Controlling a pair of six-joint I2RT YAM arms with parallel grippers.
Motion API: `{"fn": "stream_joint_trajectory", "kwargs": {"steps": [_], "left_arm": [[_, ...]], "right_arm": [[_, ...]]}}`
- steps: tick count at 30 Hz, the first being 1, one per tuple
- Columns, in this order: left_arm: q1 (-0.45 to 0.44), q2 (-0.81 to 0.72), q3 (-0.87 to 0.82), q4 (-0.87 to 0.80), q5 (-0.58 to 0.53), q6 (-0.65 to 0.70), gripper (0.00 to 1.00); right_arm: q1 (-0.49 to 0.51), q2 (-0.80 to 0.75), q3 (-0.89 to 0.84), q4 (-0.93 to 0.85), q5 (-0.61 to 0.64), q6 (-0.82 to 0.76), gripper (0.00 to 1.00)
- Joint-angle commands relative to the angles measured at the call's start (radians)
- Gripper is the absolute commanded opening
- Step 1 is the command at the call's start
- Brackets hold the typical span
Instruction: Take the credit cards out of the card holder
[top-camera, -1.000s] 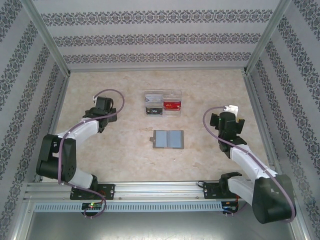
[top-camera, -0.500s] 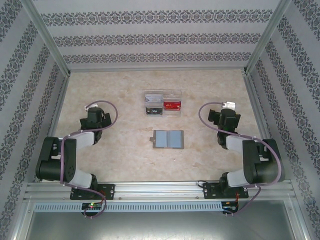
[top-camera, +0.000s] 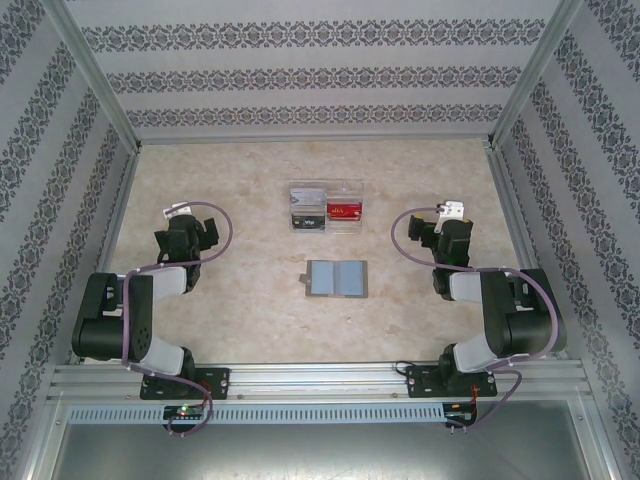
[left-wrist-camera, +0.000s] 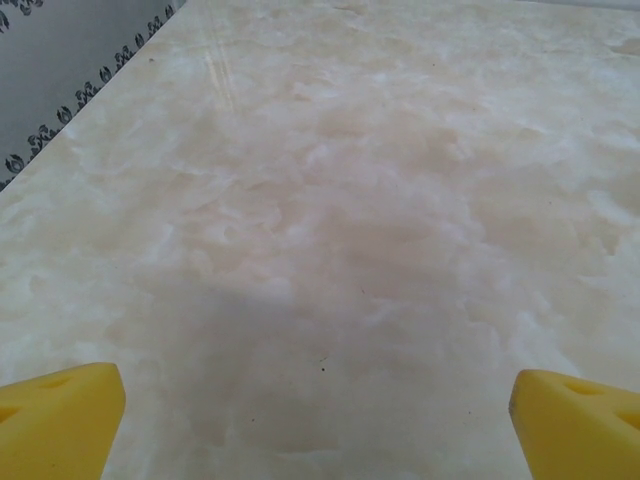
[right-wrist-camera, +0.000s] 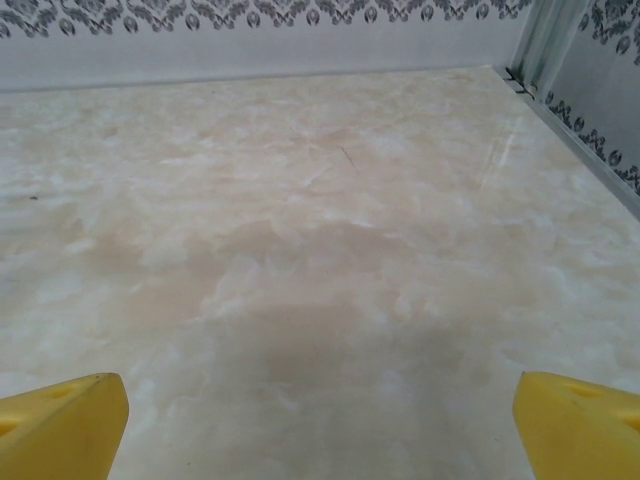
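Card holder (top-camera: 336, 279) is seen opened flat on the worktop (top-camera: 240, 310), between the arms; credit cards (top-camera: 343, 210) are visible in the clear box (top-camera: 325, 190) just beyond it (one reddish). Left tool (left-wrist-camera: 320, 425) and right tool (right-wrist-camera: 320, 425) are spread wide, nothing pinched, well apart from the holder. Whether a card is left in the pockets cannot be told. If so, the light holder could be dragged or lifted along unless it is pinned.
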Motion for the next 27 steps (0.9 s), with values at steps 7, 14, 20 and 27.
{"fn": "stream_joint_trajectory", "kwargs": {"steps": [7, 14, 20, 27], "left_arm": [[0.007, -0.013, -0.044, 0.146, 0.105, 0.062, 1.00], [0.007, -0.016, -0.065, 0.183, 0.190, 0.099, 1.00], [0.006, 0.072, -0.061, 0.257, 0.279, 0.137, 1.00], [0.001, 0.079, -0.068, 0.274, 0.305, 0.153, 1.00]], "right_arm": [[-0.015, 0.007, -0.006, 0.052, -0.063, -0.015, 0.98], [-0.015, 0.006, -0.007, 0.054, -0.090, -0.027, 0.98], [-0.017, 0.009, 0.006, 0.033, -0.125, -0.038, 0.98], [-0.020, 0.011, 0.008, 0.032, -0.134, -0.039, 0.98]]}}
